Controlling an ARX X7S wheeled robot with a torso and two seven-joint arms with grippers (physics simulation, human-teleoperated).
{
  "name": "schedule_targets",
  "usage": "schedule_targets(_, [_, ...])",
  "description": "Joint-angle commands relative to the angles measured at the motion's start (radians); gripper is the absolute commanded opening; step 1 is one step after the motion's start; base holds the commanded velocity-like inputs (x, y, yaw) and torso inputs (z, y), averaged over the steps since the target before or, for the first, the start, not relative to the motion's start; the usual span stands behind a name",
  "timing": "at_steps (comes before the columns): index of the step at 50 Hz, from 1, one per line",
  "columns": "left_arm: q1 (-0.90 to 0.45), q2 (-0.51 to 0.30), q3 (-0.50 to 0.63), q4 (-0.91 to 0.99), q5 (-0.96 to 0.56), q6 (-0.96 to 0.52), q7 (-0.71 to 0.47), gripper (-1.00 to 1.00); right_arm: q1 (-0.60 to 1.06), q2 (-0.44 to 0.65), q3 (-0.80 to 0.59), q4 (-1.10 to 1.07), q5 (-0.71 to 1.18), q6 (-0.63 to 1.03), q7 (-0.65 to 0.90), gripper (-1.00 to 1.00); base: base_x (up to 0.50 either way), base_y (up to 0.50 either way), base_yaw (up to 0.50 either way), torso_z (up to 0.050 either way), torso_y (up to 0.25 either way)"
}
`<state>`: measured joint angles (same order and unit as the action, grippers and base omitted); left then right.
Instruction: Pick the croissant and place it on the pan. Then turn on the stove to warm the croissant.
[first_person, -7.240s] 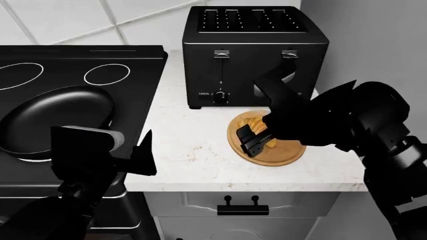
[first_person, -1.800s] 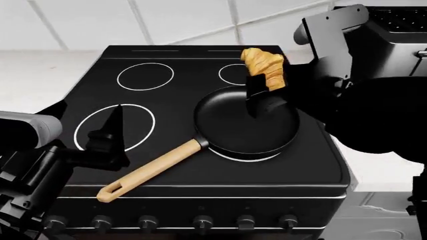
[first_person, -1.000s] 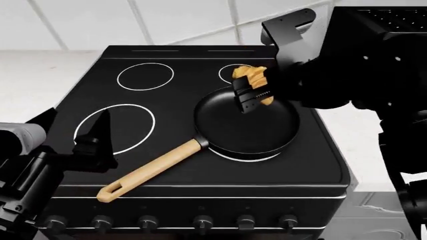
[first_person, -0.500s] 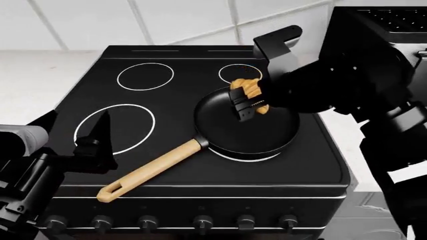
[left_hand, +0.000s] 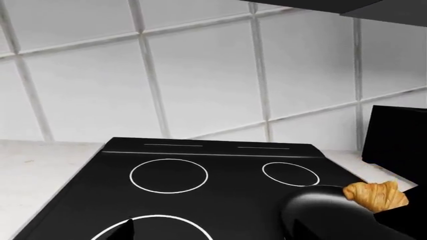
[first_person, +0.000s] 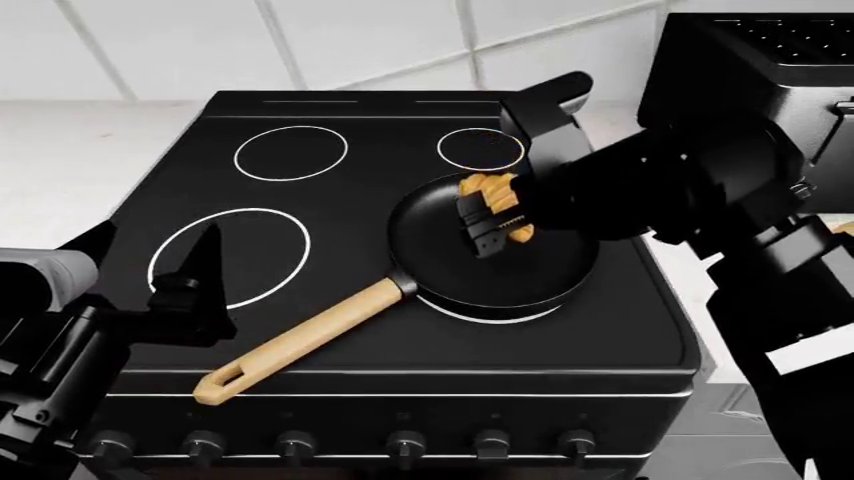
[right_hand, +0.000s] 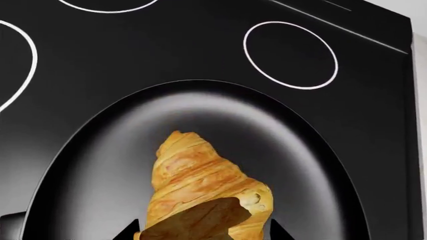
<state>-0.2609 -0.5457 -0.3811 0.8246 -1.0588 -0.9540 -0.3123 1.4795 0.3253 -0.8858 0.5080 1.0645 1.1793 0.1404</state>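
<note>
From the head camera, I see my right gripper clamped on the croissant, holding it over the far part of the pan, which sits on the stove; I cannot tell if pastry touches metal. My left gripper hangs over the near left burner; its opening is unclear.

The left wrist camera shows the croissant at the pan's far edge.

In the right wrist camera, the croissant sits pinched between dark fingers above the pan.
</note>
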Motion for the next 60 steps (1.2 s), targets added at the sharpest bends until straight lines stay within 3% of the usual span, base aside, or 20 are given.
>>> schedule_targets(1, [0.003, -0.004, -0.001, 0.004, -0.006, 0.002, -0.008, 1.0, -0.006, 0.002, -0.011, -0.008, -0.014, -0.01, -0.021, -1.0, 0.0, 0.0, 0.0, 0.0, 0.0])
schedule_targets(8, [0.004, -0.007, 0.0, 0.011, -0.013, 0.0, -0.019, 1.0, -0.009, 0.005, -0.011, -0.008, -0.016, -0.018, -0.018, -1.0, 0.0, 0.0, 0.0, 0.0, 0.0])
schedule_targets(9, [0.004, -0.008, 0.0, 0.012, -0.014, -0.001, -0.021, 1.0, -0.008, 0.005, -0.012, -0.008, -0.018, -0.019, -0.017, 1.0, 0.0, 0.0, 0.0, 0.0, 0.0])
schedule_targets(31, [0.014, -0.024, -0.026, 0.041, -0.064, -0.003, -0.05, 1.0, -0.009, 0.044, 0.029, -0.113, 0.029, 0.016, 0.058, 1.0, 0.0, 0.0, 0.0, 0.0, 0.0])
schedule_targets(50, [-0.02, -0.031, 0.038, 0.003, -0.023, 0.0, -0.034, 1.0, -0.187, 0.21, 0.282, -0.623, 0.189, -0.048, 0.48, 1.0, 0.0, 0.0, 0.0, 0.0, 0.0])
schedule_targets(60, [-0.037, -0.036, 0.063, -0.005, -0.022, -0.002, -0.029, 1.0, -0.292, 0.271, 0.35, -0.809, 0.182, -0.153, 0.549, 1.0, 0.0, 0.0, 0.0, 0.0, 0.0])
